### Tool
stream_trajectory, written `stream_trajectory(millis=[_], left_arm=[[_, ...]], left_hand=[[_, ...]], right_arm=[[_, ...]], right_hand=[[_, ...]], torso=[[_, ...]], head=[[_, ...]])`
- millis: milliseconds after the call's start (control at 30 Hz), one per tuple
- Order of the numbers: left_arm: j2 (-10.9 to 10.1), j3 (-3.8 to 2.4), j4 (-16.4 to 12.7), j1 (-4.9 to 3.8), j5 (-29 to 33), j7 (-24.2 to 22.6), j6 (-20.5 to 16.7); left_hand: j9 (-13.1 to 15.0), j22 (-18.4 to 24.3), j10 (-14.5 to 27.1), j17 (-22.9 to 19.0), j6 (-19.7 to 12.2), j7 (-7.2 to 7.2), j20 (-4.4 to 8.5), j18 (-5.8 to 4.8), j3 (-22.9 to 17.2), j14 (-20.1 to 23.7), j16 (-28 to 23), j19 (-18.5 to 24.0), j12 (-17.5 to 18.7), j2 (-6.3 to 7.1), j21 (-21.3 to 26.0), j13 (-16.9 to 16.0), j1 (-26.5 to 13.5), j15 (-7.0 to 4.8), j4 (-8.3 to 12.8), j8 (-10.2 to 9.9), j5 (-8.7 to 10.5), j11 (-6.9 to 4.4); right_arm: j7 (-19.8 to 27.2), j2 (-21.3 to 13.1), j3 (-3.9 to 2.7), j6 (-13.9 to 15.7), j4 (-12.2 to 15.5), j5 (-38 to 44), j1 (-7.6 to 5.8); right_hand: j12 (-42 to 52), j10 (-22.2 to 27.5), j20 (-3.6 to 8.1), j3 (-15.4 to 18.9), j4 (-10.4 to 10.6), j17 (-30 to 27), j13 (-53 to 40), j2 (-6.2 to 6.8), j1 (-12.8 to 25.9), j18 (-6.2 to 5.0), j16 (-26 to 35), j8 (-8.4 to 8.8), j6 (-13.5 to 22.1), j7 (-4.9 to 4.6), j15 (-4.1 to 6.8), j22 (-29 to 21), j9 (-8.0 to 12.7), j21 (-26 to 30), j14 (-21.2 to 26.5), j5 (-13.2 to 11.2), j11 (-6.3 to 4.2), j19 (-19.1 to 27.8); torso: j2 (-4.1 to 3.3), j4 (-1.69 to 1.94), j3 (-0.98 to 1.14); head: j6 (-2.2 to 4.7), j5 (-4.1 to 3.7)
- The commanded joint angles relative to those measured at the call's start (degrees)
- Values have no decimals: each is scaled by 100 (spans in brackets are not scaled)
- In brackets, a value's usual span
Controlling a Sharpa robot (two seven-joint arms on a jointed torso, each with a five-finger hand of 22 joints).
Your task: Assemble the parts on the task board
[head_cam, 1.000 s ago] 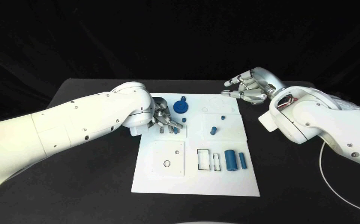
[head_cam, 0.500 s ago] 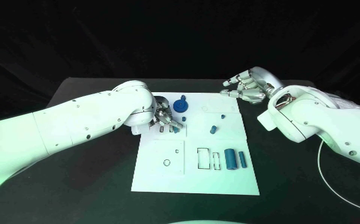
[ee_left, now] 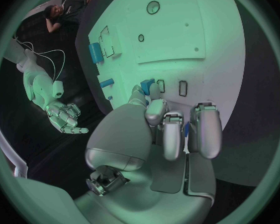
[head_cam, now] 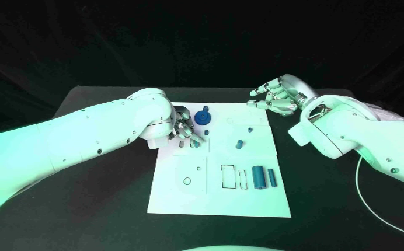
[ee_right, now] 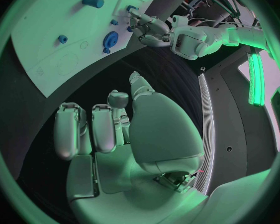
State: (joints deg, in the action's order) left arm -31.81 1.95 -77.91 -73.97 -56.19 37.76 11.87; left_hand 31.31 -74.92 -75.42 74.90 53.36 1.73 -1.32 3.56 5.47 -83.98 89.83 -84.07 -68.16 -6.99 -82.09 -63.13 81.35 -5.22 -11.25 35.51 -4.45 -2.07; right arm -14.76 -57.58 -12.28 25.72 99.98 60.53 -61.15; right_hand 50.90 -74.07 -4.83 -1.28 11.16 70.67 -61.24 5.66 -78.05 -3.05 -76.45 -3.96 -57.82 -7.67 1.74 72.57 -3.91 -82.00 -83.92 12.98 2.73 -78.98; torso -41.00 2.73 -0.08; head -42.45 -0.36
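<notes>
The white task board (head_cam: pixel 253 201) lies mid-table. My left hand (head_cam: pixel 185 131) rests low over its far left part, fingers curled, close to a small blue part (ee_left: pixel 148 86) beside two narrow slots (ee_left: pixel 182 88). A blue gear (head_cam: pixel 203 118) stands just to the right of that hand. Two small blue parts (head_cam: pixel 240 143) lie near the board's middle. At its right side lie two blue cylinders (head_cam: pixel 258 177). My right hand (head_cam: pixel 278 99) hovers beyond the board's far right corner, fingers apart and holding nothing.
Rectangular cutouts (head_cam: pixel 229 177) and a square panel with small holes (head_cam: pixel 190 175) mark the board's near half. Black table (head_cam: pixel 101 204) surrounds the board. A white cable (head_cam: pixel 364 192) runs along the table's right side.
</notes>
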Motion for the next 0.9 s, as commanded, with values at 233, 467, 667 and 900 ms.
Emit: stream_trajectory(millis=[233,467,667,900], left_arm=[[-18,18,-24,17,-24,13,145],[-88,16,-67,17,-17,-3,58],[-202,14,-177,17,14,-33,-220],[-332,13,-347,18,18,-80,-619]], left_hand=[[87,-320,70,1510,-128,90,7,-81,-2059,-602,17,-38,254,694,11,152,408,45,-3,-210,-501,-11],[322,-341,19,1510,-115,101,-13,-76,-3665,-602,17,-39,271,1370,21,158,-162,42,10,-120,-485,43],[481,-389,-24,1510,-122,97,-14,-83,-4287,-602,17,-57,252,1575,3,132,-532,42,242,-49,-462,49],[556,-443,-61,1510,-119,89,-13,-95,-4513,-602,17,-82,223,1662,-29,99,-675,33,414,-23,-455,48]], right_arm=[[19,17,4,-88,-16,12,13],[25,21,5,-89,-27,-4,16],[35,29,8,-90,-43,-24,21],[69,41,10,-81,-55,-54,27]], right_hand=[[38,24,-4,-8,37,1,-29,-55,15,-93,20,-32,-38,-2,-25,-3,-6,26,-204,32,-6,45],[38,24,-4,-8,37,1,-29,-55,15,-93,20,-32,-38,-2,-25,-3,-6,26,-204,32,-6,45],[62,12,-3,-2,43,2,-43,-56,15,-94,21,-34,-42,0,-24,-5,-7,28,-205,41,-7,45],[59,12,-3,3,51,-2,-39,-59,19,-94,25,-34,-44,0,-23,-6,-7,30,-205,47,-7,45]], torso=[[-1,2,0],[-1,1,1],[-5,4,6],[-8,6,10]], head=[[-19,-4],[-17,-8],[-17,-9],[-26,8]])
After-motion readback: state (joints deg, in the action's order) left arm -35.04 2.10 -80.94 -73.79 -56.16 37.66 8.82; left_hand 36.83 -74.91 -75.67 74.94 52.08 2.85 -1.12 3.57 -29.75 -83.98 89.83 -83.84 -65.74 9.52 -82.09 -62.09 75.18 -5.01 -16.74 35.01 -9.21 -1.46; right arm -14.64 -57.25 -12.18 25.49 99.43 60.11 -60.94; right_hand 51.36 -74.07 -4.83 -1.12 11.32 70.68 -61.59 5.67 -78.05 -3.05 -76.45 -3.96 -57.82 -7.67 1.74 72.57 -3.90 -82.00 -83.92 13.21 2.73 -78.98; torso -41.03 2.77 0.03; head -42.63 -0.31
